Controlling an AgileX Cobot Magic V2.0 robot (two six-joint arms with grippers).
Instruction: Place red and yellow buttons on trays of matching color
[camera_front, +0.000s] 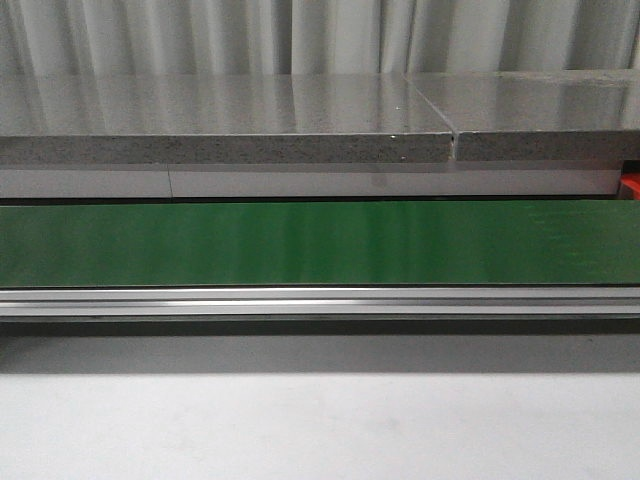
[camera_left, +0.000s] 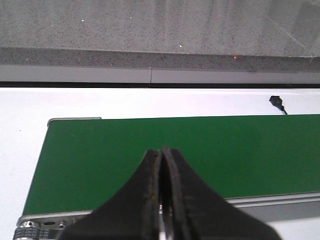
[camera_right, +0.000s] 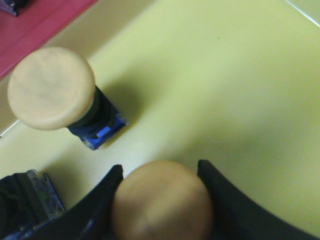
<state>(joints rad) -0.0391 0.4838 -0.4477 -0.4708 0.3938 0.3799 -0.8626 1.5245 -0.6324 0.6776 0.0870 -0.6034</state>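
Observation:
In the right wrist view my right gripper (camera_right: 160, 167) is partly open around a yellow button (camera_right: 162, 205), one finger on each side of its round cap, just over the yellow tray (camera_right: 225, 75). A second yellow button (camera_right: 51, 87) stands upright on that tray on its black and blue base. The red tray (camera_right: 35, 25) lies beside the yellow one, with a dark part (camera_right: 9, 5) at its edge; no red button shows clearly. My left gripper (camera_left: 162, 150) is shut with nothing in it, above the green belt (camera_left: 100, 160). Neither gripper appears in the front view.
The green conveyor belt (camera_front: 320, 243) runs across the front view with a metal rail (camera_front: 320, 300) along its near side and a grey stone ledge (camera_front: 220, 120) behind. Another black and blue button base (camera_right: 25, 200) stands by my right fingers. A small black item (camera_left: 276, 101) lies on the white table.

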